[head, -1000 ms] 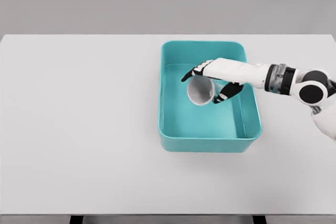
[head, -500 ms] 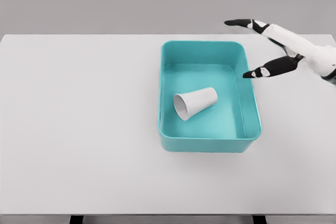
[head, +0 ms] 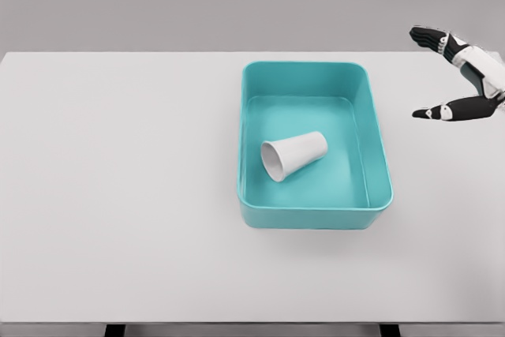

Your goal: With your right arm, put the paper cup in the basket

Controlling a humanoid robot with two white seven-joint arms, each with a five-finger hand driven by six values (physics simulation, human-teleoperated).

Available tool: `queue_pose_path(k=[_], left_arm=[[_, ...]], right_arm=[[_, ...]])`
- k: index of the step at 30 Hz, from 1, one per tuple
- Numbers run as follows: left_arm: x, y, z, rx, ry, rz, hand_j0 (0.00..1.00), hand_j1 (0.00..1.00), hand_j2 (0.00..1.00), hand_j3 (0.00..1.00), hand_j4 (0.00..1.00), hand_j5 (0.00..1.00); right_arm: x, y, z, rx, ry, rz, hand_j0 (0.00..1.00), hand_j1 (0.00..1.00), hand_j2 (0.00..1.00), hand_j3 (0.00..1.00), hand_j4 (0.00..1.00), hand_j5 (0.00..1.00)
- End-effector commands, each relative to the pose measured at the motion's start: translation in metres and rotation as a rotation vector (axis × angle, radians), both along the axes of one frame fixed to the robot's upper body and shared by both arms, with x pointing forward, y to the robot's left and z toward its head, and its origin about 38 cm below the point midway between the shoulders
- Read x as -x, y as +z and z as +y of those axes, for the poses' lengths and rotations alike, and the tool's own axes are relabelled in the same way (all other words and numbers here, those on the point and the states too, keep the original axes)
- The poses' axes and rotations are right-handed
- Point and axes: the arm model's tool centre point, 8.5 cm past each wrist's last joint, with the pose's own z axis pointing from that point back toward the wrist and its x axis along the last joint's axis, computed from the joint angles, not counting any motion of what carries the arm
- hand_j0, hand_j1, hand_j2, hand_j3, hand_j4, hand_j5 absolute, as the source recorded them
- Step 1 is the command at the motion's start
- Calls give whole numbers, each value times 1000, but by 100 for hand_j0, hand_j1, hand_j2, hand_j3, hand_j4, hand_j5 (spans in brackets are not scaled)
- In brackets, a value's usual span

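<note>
A white paper cup lies on its side inside the teal basket, mouth pointing to the lower left. My right hand hovers at the far right edge of the view, well clear of the basket, with its dark-tipped fingers spread and holding nothing. The left arm does not show.
The basket stands right of centre on a white table. A grey wall runs behind the table's far edge.
The right hand let go of the cup inside the basket, then pulled up and away to the right. The cup tipped and came to rest on its side.
</note>
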Motion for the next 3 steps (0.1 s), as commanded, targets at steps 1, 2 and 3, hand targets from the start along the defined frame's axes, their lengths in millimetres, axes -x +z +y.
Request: queue_pose_path(k=[1, 2, 3], left_arm=[[0, 0, 0, 0, 0, 0, 100, 100, 100, 100, 100, 100], [0, 0, 0, 0, 0, 0, 100, 100, 100, 100, 100, 100], [0, 0, 0, 0, 2, 0, 100, 100, 100, 100, 100, 100]], right_arm=[[-2, -4, 5, -26, 1, 8, 100, 100, 100, 100, 100, 100], [-1, -3, 6, -27, 4, 5, 100, 100, 100, 100, 100, 100], [-1, -4, 6, -27, 3, 6, 100, 100, 100, 100, 100, 100]])
